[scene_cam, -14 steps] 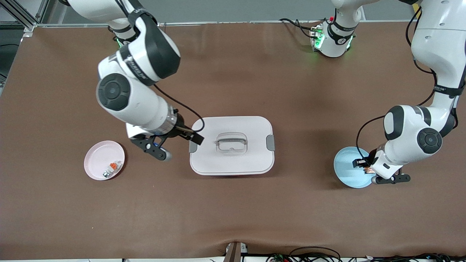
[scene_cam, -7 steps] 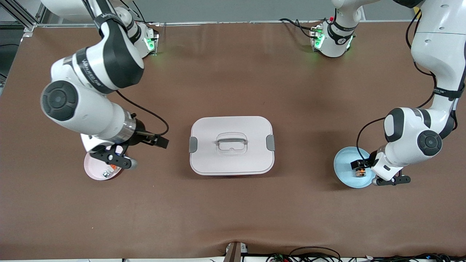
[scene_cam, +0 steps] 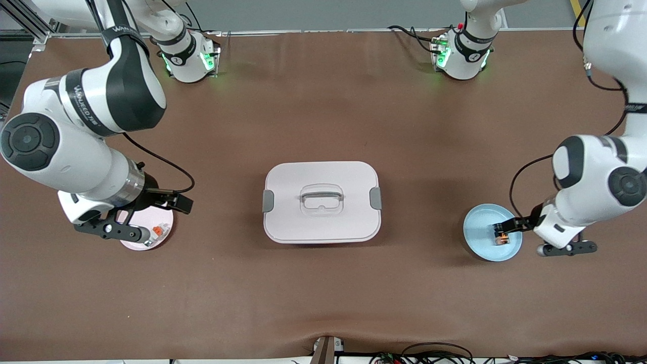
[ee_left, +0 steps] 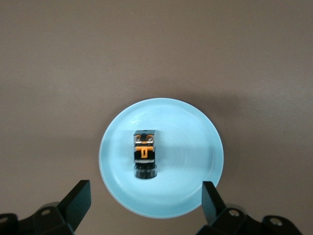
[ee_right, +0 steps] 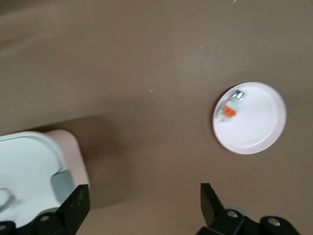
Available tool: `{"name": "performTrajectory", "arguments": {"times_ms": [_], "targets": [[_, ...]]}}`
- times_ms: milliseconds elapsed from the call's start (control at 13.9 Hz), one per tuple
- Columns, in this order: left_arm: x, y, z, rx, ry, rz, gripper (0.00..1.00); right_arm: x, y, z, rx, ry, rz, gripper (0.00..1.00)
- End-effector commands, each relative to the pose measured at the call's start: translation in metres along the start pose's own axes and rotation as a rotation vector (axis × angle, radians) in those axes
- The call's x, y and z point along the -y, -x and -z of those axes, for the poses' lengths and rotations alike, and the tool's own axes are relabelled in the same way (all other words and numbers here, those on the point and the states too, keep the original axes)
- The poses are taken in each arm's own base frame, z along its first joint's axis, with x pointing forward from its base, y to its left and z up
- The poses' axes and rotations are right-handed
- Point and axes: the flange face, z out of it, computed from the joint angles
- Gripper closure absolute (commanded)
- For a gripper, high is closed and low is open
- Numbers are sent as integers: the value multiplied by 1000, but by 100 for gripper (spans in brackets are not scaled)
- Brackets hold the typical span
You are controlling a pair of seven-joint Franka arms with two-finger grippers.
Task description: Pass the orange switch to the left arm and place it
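The orange switch (scene_cam: 501, 237) lies on a light blue plate (scene_cam: 480, 235) at the left arm's end of the table. In the left wrist view the switch (ee_left: 145, 154) rests near the middle of that plate (ee_left: 195, 147). My left gripper (scene_cam: 566, 248) is open and empty, raised just off the plate's edge toward the left arm's end; in its wrist view (ee_left: 145, 205) the jaws stand wide apart. My right gripper (scene_cam: 119, 232) is open and empty over the edge of a pink plate (scene_cam: 163, 218); its wrist view (ee_right: 144, 208) shows only table between the jaws. The white box (scene_cam: 321, 202) stands in the middle.
The pink plate (ee_right: 249, 117) holds a small white-and-grey part with an orange top (scene_cam: 157, 231), also seen in the right wrist view (ee_right: 230, 110). A corner of the box (ee_right: 29, 166) shows in that view. Both arm bases stand along the table edge farthest from the front camera.
My right arm swung away from the box to over the pink plate. My left gripper drew back off the blue plate toward the left arm's end, and the switch stays on the plate.
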Motion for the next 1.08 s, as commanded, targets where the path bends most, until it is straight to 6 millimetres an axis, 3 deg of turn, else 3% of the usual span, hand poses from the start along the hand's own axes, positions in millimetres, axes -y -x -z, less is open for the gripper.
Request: {"name": "performTrajectory", "arguments": {"times_ms": [0,287,575,719,1006], "targets": [[5,12,78,-52,-49,-10,0,-26,-1,12,-23,32,87,0],[8,11,176,-19,-71,-9,0,-86,-8,33,-10,24,169,0],[-22,42,258,-67,-88,-29,0,-142,-1,54,37,26,186,0],[-35,58,279,-60,-95,-50,0,-164,1,68,18,20,198,0],[-40,80,303,-41,-57,-47,0,-213,-3,78,-9,16,190,0]]}}
